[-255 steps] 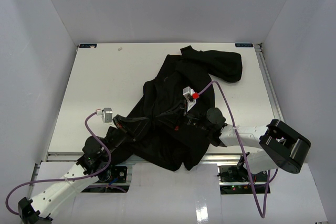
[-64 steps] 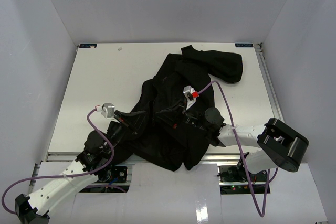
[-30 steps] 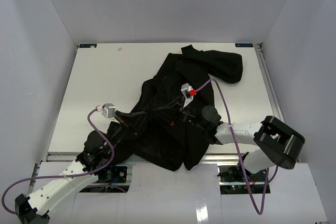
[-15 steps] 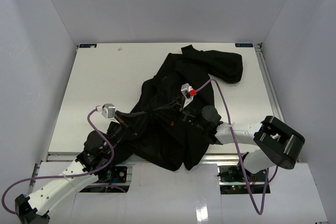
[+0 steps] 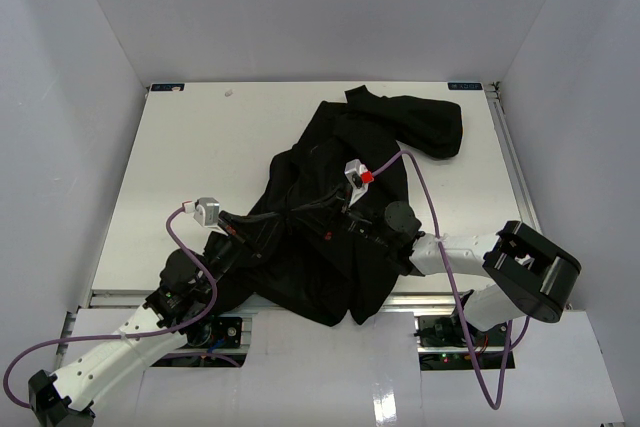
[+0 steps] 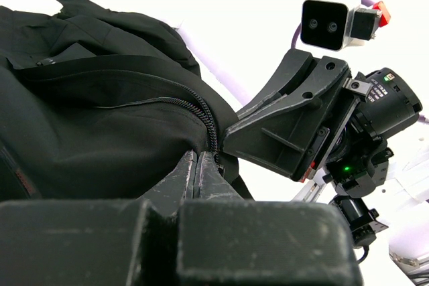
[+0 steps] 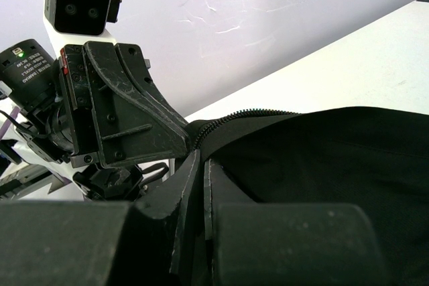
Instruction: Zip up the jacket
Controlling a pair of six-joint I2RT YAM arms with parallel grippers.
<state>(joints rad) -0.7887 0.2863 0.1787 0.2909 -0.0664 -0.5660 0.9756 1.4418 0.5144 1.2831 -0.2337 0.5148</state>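
Left gripper (image 6: pixel 199 163) clamped tight on jacket (image 6: pixel 100 118) edge, zipper teeth (image 6: pixel 209 122) just past tips. Right gripper (image 7: pixel 201 160) pinching other edge, nose to nose with left. Step: likely lining up zipper sides; black cloth hides much. Next: small, steady push together.

White table (image 5: pixel 200 147), 3 plain white walls (image 5: pixel 300 7), even light.

A crumpled black jacket (image 5: pixel 320 152) lies on the white table (image 5: pixel 180 167).
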